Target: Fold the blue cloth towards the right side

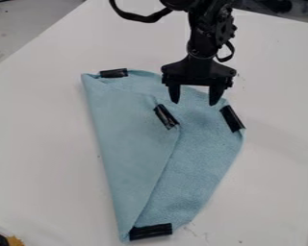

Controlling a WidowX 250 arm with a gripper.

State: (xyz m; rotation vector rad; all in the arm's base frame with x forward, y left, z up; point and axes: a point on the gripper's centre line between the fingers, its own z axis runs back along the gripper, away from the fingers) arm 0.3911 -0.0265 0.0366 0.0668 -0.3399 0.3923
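Hanging with fingers (174, 93) spread and grasping nothing, the gripper (195, 95) is hovering over the upper edge of the blue cloth (127, 153), which is lying lengthwise down the white table (47, 163), its left side folded rightward. The flap's taped corner (166, 116) is resting just below and left of the fingers in view, probably needing a further pull right.

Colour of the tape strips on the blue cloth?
Black, all four of the tape strips, seen in the camera view.
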